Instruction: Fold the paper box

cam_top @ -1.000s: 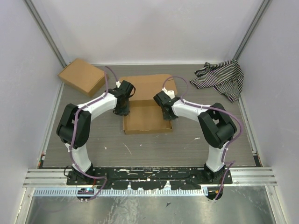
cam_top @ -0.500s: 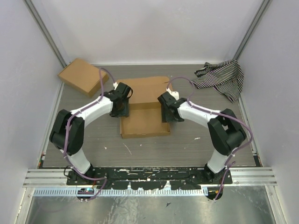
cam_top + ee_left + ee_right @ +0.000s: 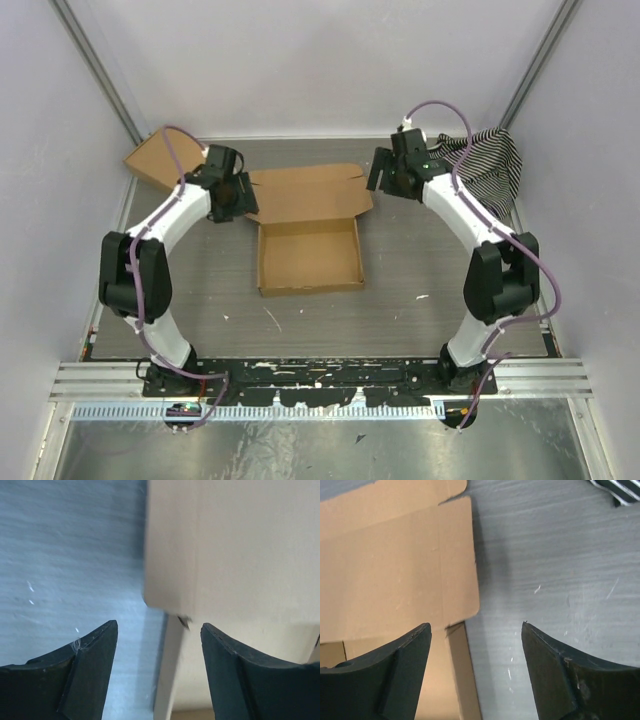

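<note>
- A pale wall is closing in the left side, with a metal post (image 3: 100, 70) running up its far corner
- The other cardboard box (image 3: 160, 160), a flat brown slab, is lying in the table's far left corner, partly hidden behind the left arm
- The left gripper (image 3: 159, 625) is hovering over the left edge of the open lid, its jaws standing wide apart with nothing between them
- The paper box (image 3: 310, 255) is sitting mid-table on the grey wood-grain table (image 3: 200, 290), its shallow tray walls standing up and its lid flap lying flat toward the far wall
- The right gripper (image 3: 476, 625) is hanging over the lid's right edge, its jaws gaping wide and gripping nothing
- The striped cloth (image 3: 480, 165) is lying crumpled in the far right corner, against the right wall
- Aluminium rails (image 3: 320, 375) are running along the near edge beneath both arm bases
</note>
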Controlling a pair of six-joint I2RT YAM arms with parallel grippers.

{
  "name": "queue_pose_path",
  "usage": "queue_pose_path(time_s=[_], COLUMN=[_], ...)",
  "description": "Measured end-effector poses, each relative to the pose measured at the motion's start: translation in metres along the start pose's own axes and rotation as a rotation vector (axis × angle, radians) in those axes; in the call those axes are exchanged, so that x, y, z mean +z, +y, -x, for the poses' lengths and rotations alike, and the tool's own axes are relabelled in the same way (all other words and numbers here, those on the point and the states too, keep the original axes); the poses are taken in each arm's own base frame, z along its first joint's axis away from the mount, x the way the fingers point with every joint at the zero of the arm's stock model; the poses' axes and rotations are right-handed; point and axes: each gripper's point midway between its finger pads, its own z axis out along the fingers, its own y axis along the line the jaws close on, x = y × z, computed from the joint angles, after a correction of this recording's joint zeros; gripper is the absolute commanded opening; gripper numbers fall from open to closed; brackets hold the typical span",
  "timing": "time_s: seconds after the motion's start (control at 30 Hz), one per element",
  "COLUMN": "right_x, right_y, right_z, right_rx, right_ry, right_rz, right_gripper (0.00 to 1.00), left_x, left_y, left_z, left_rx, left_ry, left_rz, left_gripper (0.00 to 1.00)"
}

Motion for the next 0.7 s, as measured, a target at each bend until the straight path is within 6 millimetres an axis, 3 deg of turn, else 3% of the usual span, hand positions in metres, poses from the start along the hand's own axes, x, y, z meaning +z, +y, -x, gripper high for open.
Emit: queue_pose_path(time_s=[0.07, 0.17, 0.27, 0.4, 0.53, 0.7], right_x=[0.016, 0.046, 0.078, 0.112, 0.125, 0.122], right_y=[-0.009, -0.02, -0.022, -0.01, 0.006, 0.02], right_z=[0.012, 0.014, 0.004, -0.016, -0.023, -0.018], right_rx=[0.03, 0.059, 0.076, 0.076, 0.072, 0.066], right_ry=[0.01, 0.057, 0.131, 0.225, 0.271, 0.274], right_rz=[0.013, 0.043, 0.083, 0.163, 0.244, 0.309], right_gripper=[0.74, 0.7, 0.68, 0.66, 0.57, 0.32], left_x=[0.011, 0.027, 0.045, 0.066, 0.084, 0.091], left_y=[0.013, 0.024, 0.019, 0.008, 0.001, -0.002], left_z=[0.022, 0.04, 0.049, 0.051, 0.053, 0.052], left_rx=[-0.063, -0.115, -0.124, -0.118, -0.116, -0.122], left_ry=[-0.011, -0.002, 0.019, 0.05, 0.075, 0.093], left_rz=[0.002, 0.005, -0.013, -0.04, -0.054, -0.068], left_gripper=[0.72, 0.69, 0.67, 0.67, 0.6, 0.36])
